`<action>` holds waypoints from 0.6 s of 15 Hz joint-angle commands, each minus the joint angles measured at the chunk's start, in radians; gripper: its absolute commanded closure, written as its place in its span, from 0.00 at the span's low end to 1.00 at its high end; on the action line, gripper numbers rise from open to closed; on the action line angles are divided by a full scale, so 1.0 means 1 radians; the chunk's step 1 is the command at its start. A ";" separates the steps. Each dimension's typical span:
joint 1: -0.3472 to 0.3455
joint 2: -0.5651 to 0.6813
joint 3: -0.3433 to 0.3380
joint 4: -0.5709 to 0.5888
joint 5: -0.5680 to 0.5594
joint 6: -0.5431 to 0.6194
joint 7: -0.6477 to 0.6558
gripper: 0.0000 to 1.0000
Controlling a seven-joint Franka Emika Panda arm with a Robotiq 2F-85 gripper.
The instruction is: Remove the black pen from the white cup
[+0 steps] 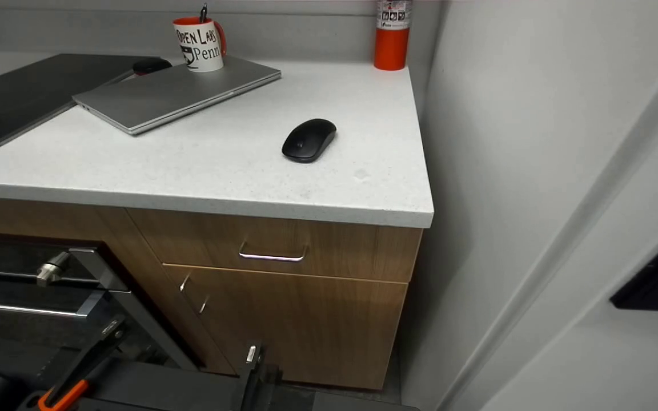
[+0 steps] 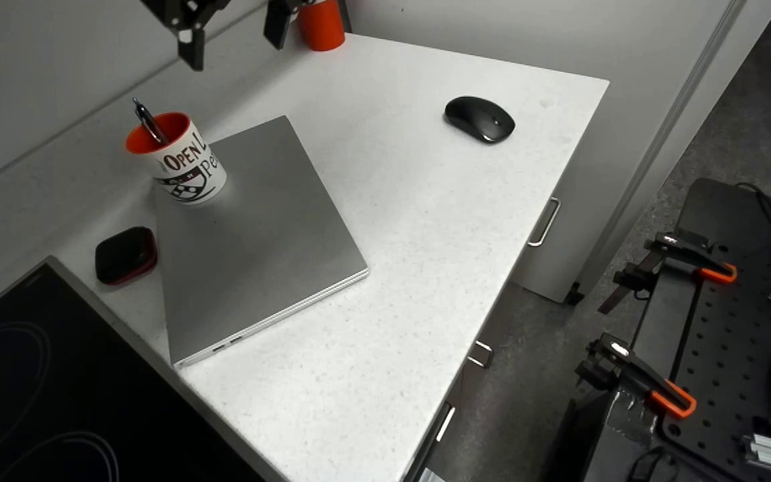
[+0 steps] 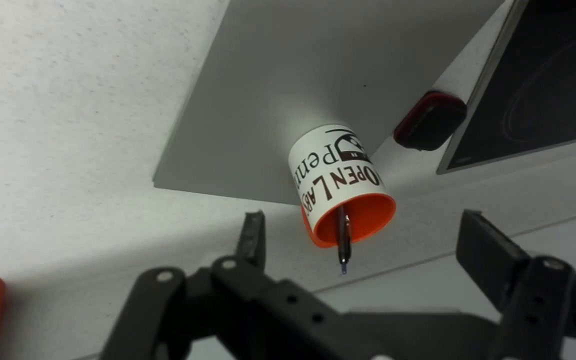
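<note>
White with dark lettering, the Open Labs Penn mug (image 1: 199, 48) stands on a closed grey laptop (image 1: 175, 94) in an exterior view; the black pen (image 1: 203, 13) rests inside the mug, upper end clear of the rim. In an exterior view, the Robotiq gripper (image 2: 234, 53) hangs above the mug's level and apart from it, fingers (image 2: 192, 57) spread wide, holding nothing. In the wrist view, the pen's free end appears between the fingers, slightly off-centre; the depth cannot be judged. The step in hand is probably the approach: centre the pen first, advance until the fingers straddle its exposed part without meeting the mug's rim, then pinch lightly and draw along its own length; a sideways pull would likely slide or tip the mug.
</note>
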 commanded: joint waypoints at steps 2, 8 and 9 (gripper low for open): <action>-0.023 0.060 0.046 0.062 -0.008 0.000 0.013 0.00; -0.005 0.131 0.041 0.130 0.047 0.018 -0.016 0.00; -0.006 0.159 0.046 0.151 0.065 0.033 -0.019 0.00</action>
